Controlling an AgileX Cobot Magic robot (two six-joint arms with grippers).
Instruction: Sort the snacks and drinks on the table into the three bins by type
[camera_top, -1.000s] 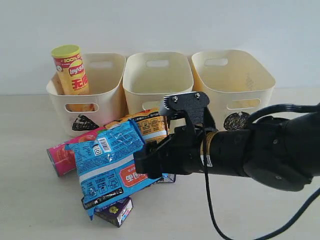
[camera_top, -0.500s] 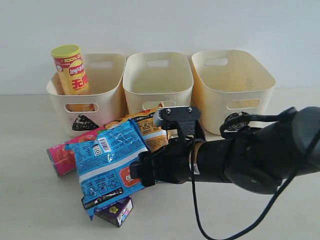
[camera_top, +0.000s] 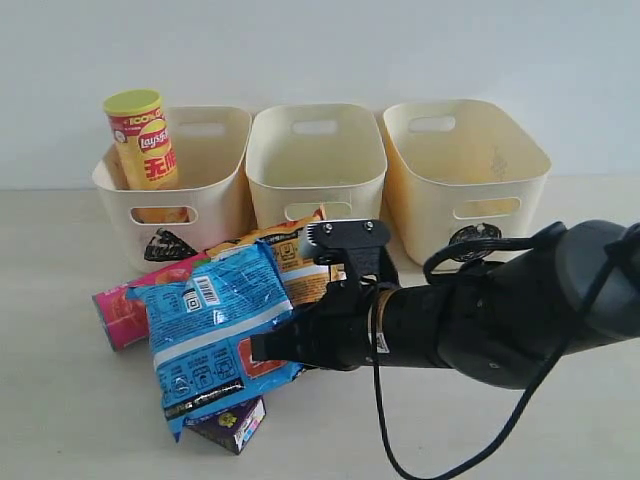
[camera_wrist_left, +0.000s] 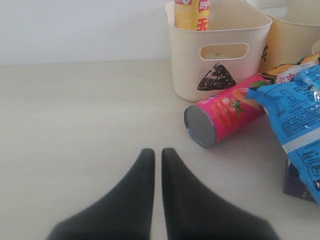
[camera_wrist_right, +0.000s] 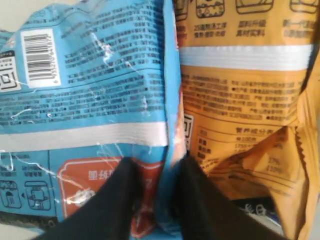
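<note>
While your right gripper (camera_top: 262, 347) is reaching low over the table (camera_top: 70, 420) in the exterior view, the blue packet (camera_top: 205, 320) is lying partly over the orange packet (camera_top: 300, 255), and the yellow tube (camera_top: 142, 140) is standing in the triangle bin (camera_top: 215, 190). In the left wrist view, your left gripper (camera_wrist_left: 157, 155) is hovering, jaws together, short of the pink tube (camera_wrist_left: 225, 107). In the right wrist view, the fingers (camera_wrist_right: 107, 200) are seemingly pinching the blue packet's edge.

Right gripper (camera_wrist_right: 156, 167), black fingers (camera_wrist_right: 120, 195) pinching the seam edge of the blue noodle packet (camera_wrist_right: 85, 85), barcode and printed text showing, orange noodle packet (camera_wrist_right: 240, 85) touching alongside.
</note>
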